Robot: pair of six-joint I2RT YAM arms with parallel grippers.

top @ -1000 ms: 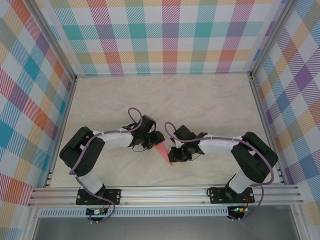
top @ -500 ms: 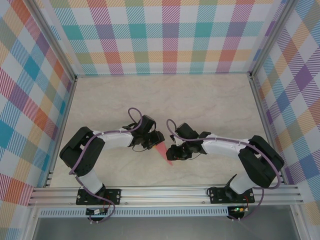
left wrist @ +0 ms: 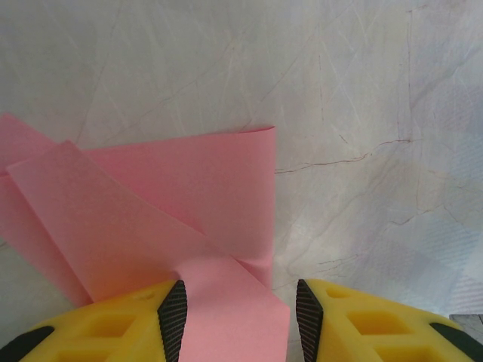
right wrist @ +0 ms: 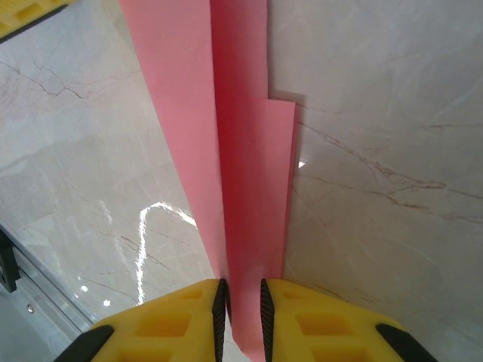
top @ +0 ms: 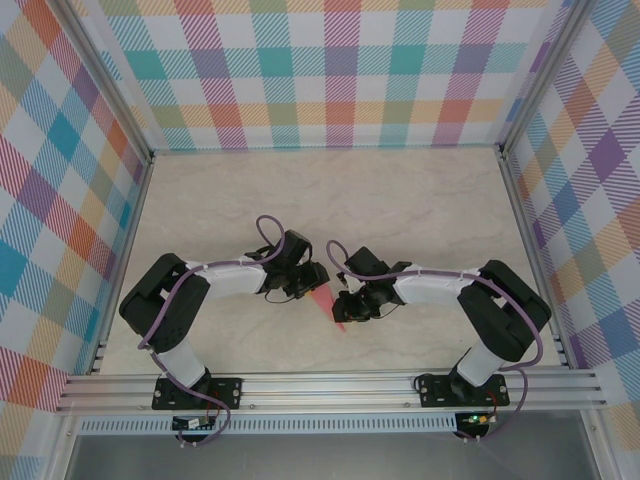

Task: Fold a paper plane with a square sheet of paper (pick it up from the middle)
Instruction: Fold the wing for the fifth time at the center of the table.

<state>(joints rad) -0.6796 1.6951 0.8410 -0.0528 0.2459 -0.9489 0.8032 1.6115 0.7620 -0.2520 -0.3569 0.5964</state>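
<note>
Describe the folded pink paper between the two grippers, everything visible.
The thin salmon-pink folded paper is plain and matte, creased into overlapping layers that narrow toward the right gripper, which is parted around that end. It lies low on the pale marbled table, one edge curling up slightly. Its wider end passes between the left gripper's parted fingers.

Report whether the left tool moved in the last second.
No. The left tool stays put at the paper.

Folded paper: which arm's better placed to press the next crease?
Right, likely. The right gripper is partly open around the folded paper's narrow end, in line with its long crease. The left gripper stands open, the wide end just lying between its fingers.
</note>
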